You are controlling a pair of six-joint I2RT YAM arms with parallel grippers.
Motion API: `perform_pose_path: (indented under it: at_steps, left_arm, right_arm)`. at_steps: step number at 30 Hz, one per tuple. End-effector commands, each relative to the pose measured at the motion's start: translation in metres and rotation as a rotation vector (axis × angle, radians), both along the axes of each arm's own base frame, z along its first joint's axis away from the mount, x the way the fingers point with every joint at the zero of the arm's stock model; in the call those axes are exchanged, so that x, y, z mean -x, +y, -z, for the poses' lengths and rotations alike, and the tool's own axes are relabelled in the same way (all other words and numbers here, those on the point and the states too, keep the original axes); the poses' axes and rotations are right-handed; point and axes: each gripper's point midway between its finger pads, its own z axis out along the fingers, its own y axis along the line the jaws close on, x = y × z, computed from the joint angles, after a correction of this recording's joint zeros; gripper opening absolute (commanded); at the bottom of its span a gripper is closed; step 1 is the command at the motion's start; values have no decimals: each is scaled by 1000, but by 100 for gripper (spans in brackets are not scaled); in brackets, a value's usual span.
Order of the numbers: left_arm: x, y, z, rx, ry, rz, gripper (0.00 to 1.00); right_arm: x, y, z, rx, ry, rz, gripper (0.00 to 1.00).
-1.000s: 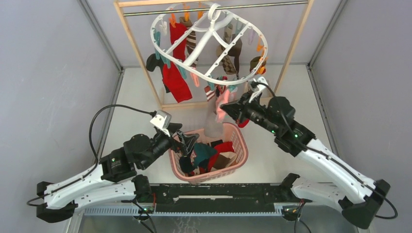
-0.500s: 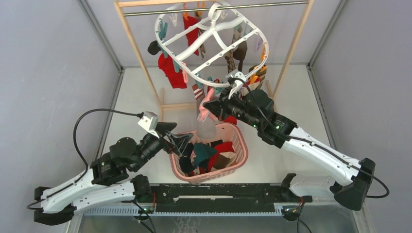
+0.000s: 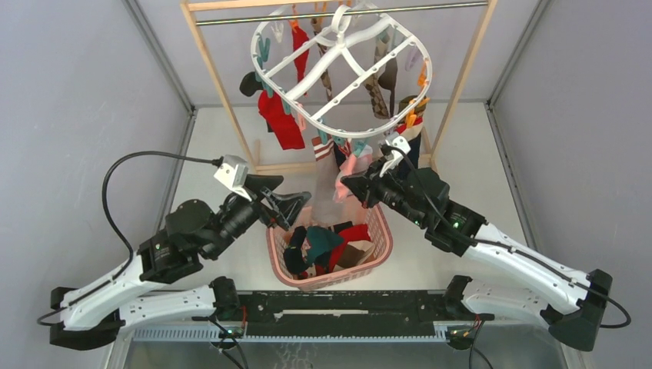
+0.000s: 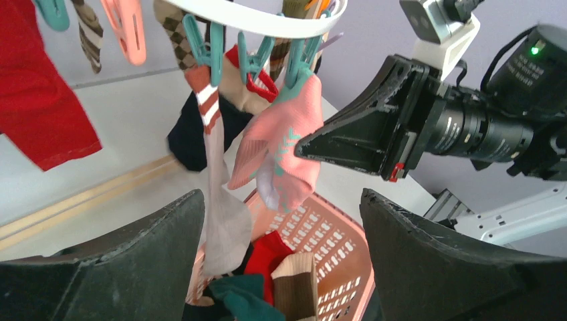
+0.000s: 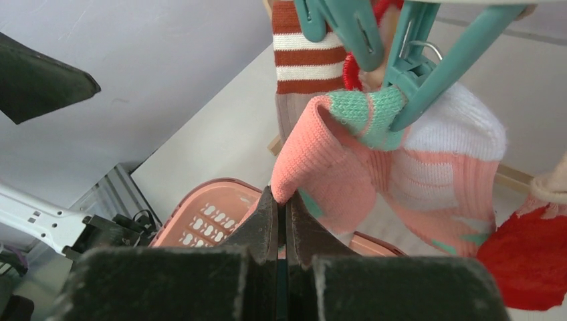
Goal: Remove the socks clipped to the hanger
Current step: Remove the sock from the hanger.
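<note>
The white oval hanger (image 3: 344,73) hangs from the rail with several socks clipped under it, including a red sock (image 3: 281,123). A pink sock (image 5: 348,180) with a teal cuff is held by a teal clip (image 5: 434,67). It also shows in the top view (image 3: 350,165) and the left wrist view (image 4: 284,144). My right gripper (image 5: 281,199) is shut on a fold of this pink sock; it also shows in the top view (image 3: 347,184). A striped grey sock (image 4: 217,194) hangs beside it. My left gripper (image 4: 281,221) is open and empty beside both socks, over the basket.
A pink lattice basket (image 3: 382,238) with several loose socks stands below the hanger, between the arms. The wooden frame's posts (image 3: 223,92) stand left and right of the hanger. Grey walls close in both sides.
The hanger has swung back to the right. My right gripper has moved right and down with the pink sock in it. My left gripper has risen toward the hanging socks.
</note>
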Motion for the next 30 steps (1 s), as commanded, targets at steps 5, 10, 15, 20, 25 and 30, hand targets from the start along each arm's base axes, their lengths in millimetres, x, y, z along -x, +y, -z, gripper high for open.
perform_pose_path:
  at_steps: [5,10,15,20,25,30]
  left_arm:
    - [-8,-26,-57,47,-59,25,89]
    - [-16,-33,-55,30,-46,-2,89]
    - [-20,-33,-52,24,-36,-28,89]
    - [-23,-24,-47,10,-23,-66,89]
    - [-24,-13,-40,2,-10,-100,89]
    - [-22,1,-32,0,4,-129,90]
  right_arm:
    - [-2,-23,-27,-51,-93,84,0]
    - [-6,-48,-31,-18,-138,177,0]
    - [-12,-75,-35,27,-203,275,0]
    - [-17,-92,-39,68,-248,328,0]
    - [-20,-90,-42,58,-245,313,0]
    - [-14,-63,-44,26,-239,222,0]
